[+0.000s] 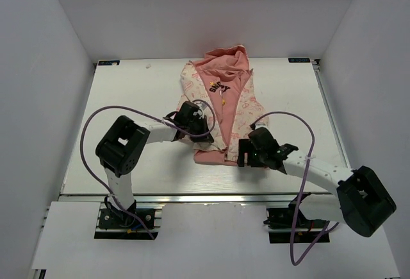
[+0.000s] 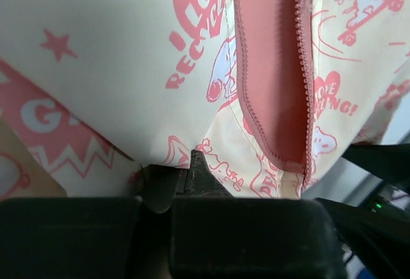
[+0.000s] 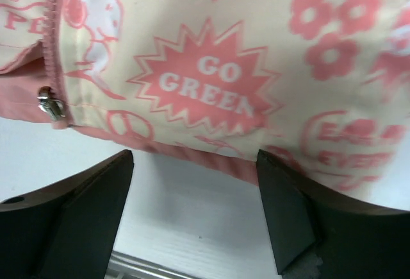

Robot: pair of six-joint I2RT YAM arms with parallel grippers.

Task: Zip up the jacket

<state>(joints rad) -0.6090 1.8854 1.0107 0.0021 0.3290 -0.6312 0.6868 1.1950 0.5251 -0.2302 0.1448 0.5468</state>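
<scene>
1. The small cream hooded jacket with pink cartoon print and salmon-pink lining (image 1: 221,109) lies flat on its back in the middle of the white desk (image 1: 128,99), hood away from me and hem towards my bases.
2. Its front is open. The lining shows as a long pink wedge from the hood down to the hem, and the two rows of pink zipper teeth (image 2: 304,67) run side by side without meeting.
3. The small silver metal zipper slider (image 3: 50,104) sits at the very bottom of the right-hand front panel, right at the hem. I judge that nothing is zipped yet.
4. What is left, as I read it: bring the two bottom ends together, seat the free end in the slider, then draw the slider up to the collar.
5. My left jaws are together, pinching a fold of the printed left front panel low down, near the hem.
6. My right jaws stand wide apart over the right panel's hem edge, holding nothing, with the slider just off to their left.
7. From above, the middle of the hem shows between my grippers, but I cannot see how far apart the two zipper ends lie.
8. I cannot make out the other side's insert pin anywhere, nor whether the slider carries a pull tab.
</scene>
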